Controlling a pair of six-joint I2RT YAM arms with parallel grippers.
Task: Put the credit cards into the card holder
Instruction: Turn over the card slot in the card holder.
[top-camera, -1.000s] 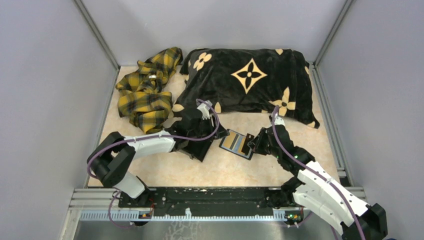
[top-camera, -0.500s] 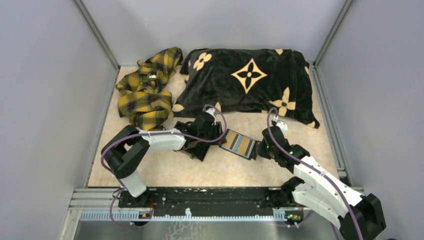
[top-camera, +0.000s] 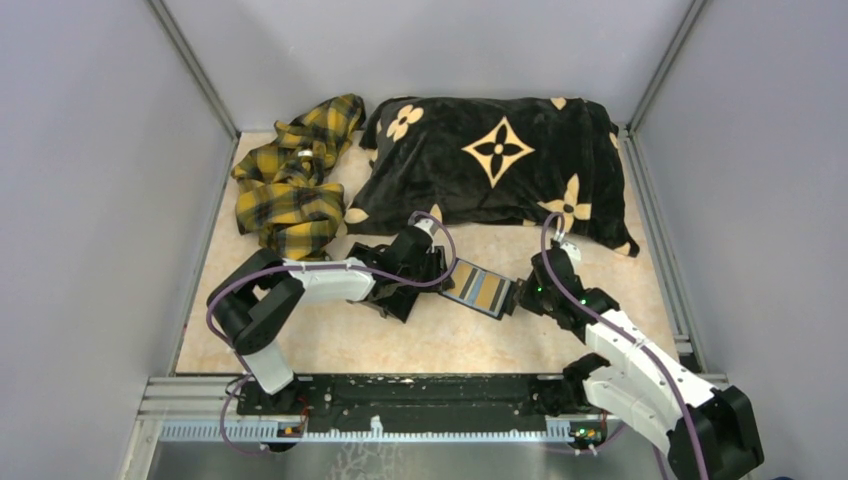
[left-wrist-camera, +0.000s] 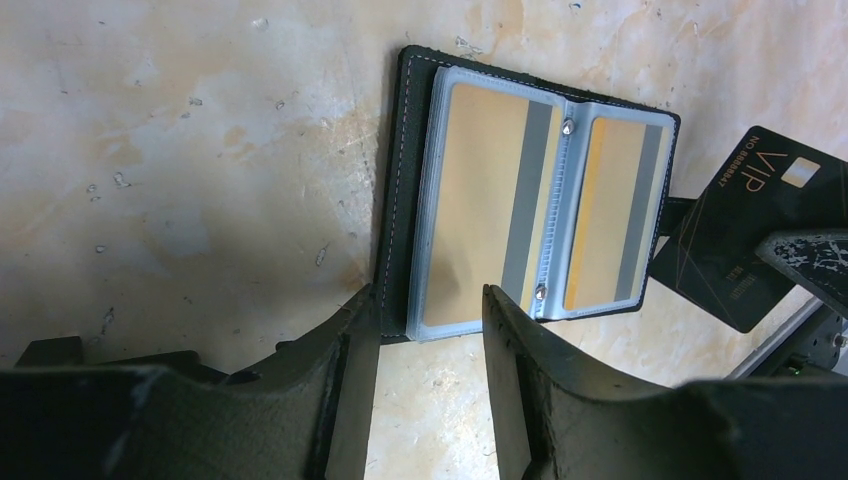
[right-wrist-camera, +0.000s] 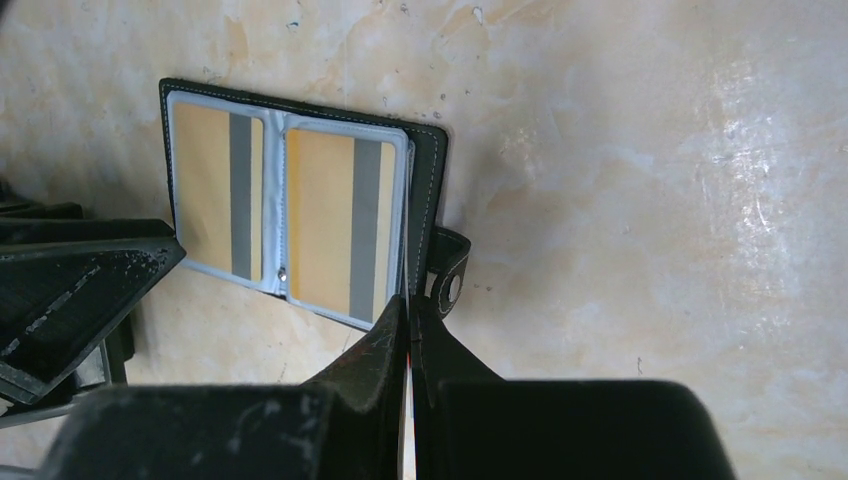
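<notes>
So the desk (top-camera: 330, 345) is a beige marbled slab, boxed in by plain grey walls (top-camera: 90, 200). At the back there's a crumpled yellow plaid cloth (top-camera: 285, 185) on the left and a big black pillow (top-camera: 490, 165) with cream flower shapes next to it.

The card holder (top-camera: 484, 291) lies open and flat on the desk near the middle, in front of the pillow and right between the two arms. Its clear sleeves show two gold cards (left-wrist-camera: 480, 200) with grey stripes, one per side. Its snap strap (right-wrist-camera: 450, 283) sticks out on the right arm's side.

The left arm is folded at the elbow with the forearm reaching low across toward the middle. The left tool (left-wrist-camera: 425, 350) is released, fingers spread apart, with the holder's near edge sitting in the gap between them.

The right arm stretches in low from the other side. The right tool (right-wrist-camera: 411, 322) is clenched on a thin card that its own camera only sees edge-on. From the left wrist camera it's a black VIP card (left-wrist-camera: 735, 235), held tilted just beside the holder's outer edge.
</notes>
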